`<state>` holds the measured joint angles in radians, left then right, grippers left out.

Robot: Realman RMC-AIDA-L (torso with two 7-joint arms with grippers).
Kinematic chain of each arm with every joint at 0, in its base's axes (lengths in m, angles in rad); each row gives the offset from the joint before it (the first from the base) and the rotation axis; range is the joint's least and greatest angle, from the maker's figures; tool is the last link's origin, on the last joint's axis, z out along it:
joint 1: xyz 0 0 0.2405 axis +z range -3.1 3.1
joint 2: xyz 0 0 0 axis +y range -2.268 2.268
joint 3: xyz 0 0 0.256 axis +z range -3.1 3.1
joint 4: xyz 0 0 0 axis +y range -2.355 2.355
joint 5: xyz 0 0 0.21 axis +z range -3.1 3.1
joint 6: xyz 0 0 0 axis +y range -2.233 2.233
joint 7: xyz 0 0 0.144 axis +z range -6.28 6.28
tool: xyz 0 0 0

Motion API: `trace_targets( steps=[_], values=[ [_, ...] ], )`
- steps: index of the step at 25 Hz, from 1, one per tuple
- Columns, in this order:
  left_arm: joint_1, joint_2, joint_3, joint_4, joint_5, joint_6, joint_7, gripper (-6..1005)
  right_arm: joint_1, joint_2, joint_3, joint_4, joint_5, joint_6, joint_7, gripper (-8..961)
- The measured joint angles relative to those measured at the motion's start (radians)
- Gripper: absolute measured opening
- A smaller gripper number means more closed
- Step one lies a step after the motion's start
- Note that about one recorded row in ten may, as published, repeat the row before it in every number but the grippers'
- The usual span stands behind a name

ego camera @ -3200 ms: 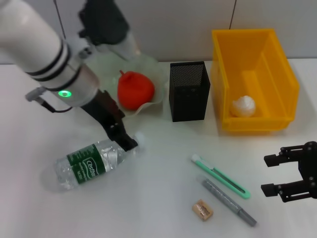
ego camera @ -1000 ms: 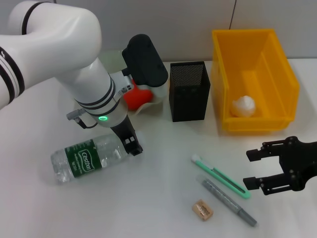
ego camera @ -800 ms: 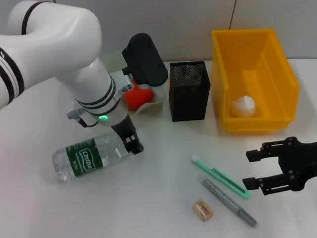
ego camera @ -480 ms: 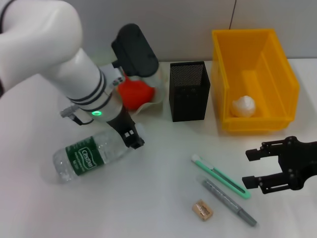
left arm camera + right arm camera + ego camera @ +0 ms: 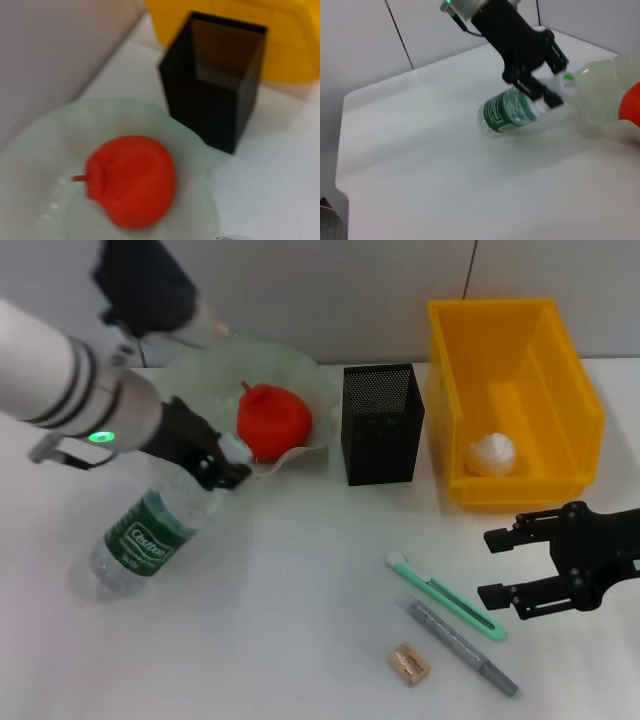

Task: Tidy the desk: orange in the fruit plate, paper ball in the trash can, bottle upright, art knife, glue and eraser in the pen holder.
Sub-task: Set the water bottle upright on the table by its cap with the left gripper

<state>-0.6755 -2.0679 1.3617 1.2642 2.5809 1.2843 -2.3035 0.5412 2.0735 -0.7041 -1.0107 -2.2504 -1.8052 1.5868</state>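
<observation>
My left gripper is clamped on the neck of the bottle, which tilts with its base on the counter and its cap raised beside the fruit plate. The orange sits in that plate. My right gripper hangs spread wide just beside the art knife, glue and eraser.

The white tabletop carried the fruit plate, pen holder, trash can, art knife, glue and eraser.
</observation>
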Motion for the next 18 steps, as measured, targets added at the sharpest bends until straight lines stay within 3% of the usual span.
trace_targets(
  steps=[9,13,18],
  values=[
    [0.203,0.003,-0.251,0.164,-0.263,0.048,0.128,448,0.013,0.001,0.0,0.016,0.0,0.001,0.0,754],
    [0.309,0.004,-0.307,0.205,-0.407,0.05,0.188,450,0.017,0.0,0.0,0.017,0.0,0.002,0.004,754],
    [0.395,-0.002,-0.307,0.192,-0.554,0.032,0.28,452,0.029,0.001,0.0,0.024,0.0,0.003,0.006,755]
  ],
)
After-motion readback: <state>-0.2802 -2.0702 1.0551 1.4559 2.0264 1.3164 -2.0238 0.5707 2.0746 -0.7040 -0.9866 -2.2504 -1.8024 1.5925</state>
